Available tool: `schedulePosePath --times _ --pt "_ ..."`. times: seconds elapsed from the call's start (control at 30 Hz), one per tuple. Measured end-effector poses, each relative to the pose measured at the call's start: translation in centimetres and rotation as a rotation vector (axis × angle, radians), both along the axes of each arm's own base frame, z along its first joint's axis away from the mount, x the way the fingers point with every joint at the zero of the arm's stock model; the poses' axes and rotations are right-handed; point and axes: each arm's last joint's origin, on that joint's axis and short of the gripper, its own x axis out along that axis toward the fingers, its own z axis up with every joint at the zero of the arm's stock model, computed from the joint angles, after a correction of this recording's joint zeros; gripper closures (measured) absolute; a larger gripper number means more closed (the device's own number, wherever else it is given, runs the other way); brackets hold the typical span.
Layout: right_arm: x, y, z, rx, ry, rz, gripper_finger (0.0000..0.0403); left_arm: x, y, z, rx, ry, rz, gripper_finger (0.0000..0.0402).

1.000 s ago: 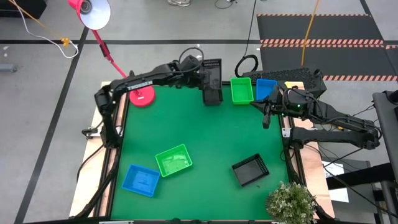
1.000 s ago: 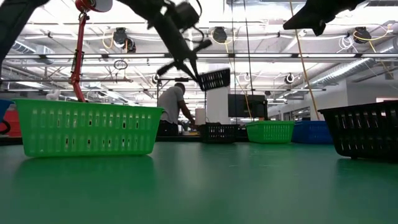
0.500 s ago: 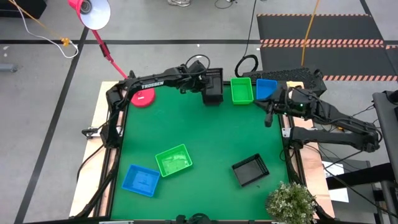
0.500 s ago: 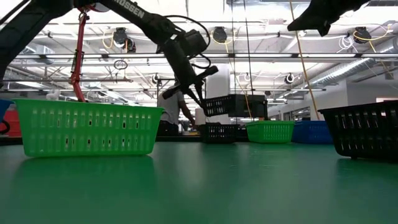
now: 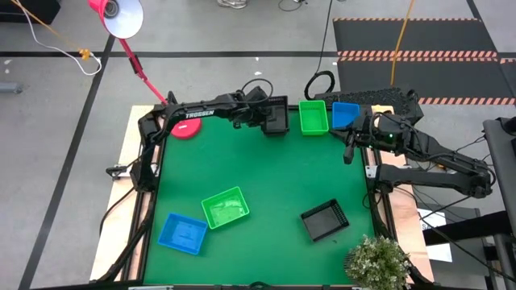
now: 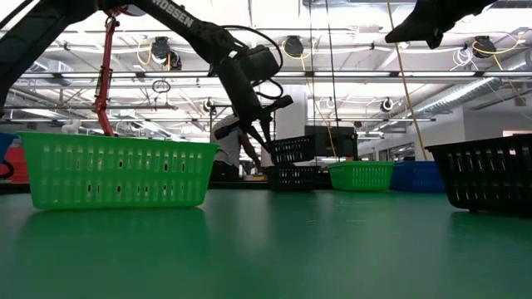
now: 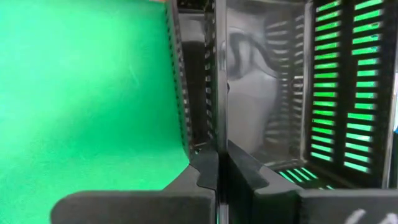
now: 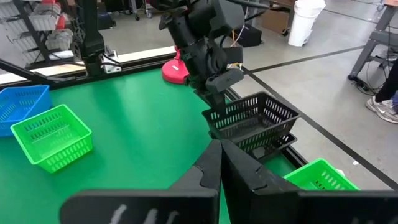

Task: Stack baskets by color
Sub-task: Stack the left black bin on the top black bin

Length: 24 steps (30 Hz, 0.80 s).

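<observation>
Black mesh-sided plastic basket held by the left gripper hangs directly above a second black mesh basket that rests on the green table, at the table's far edge. The gripper's fingers are clenched on one wall of the held basket, as the left wrist view shows. In the right wrist view the held basket sits partly nested over the lower one, slightly tilted and with a gap between them at the near corner — not yet fully seated. The relation that governs the coming move is vertical: the lower basket lies straight beneath the gripper, and the two long axes appear close to parallel, so a short straight descent and release should finish this stack. Beside the black pair, away from the round pink lamp base, stand a green mesh basket and then a blue mesh basket. The right gripper, fingers shut and holding nothing, waits at the table's edge just beside that blue basket. A third black basket, a loose green basket and a loose blue basket lie well apart from the black pair, toward the near side.
</observation>
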Motion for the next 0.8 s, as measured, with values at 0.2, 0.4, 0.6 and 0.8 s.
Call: schedulePosePath --times 0.2,0.4,0.6,0.8 --pt "0.0 0.0 0.0 0.000 0.000 0.000 0.0403 -0.1 -0.3 -1.5 -0.017 -0.029 0.039 0.0388" --pt "0.0 0.0 0.0 0.000 0.000 0.000 0.0403 -0.7 0.3 -2.3 -0.015 -0.010 0.041 0.0388" --pt "0.0 0.0 0.0 0.000 0.000 0.000 0.0403 -1.0 1.0 -2.2 0.005 -0.005 0.027 0.0385" --pt "0.0 0.0 0.0 0.000 0.000 0.000 0.0403 -1.4 1.9 -3.1 -0.002 0.017 -0.006 0.0374"
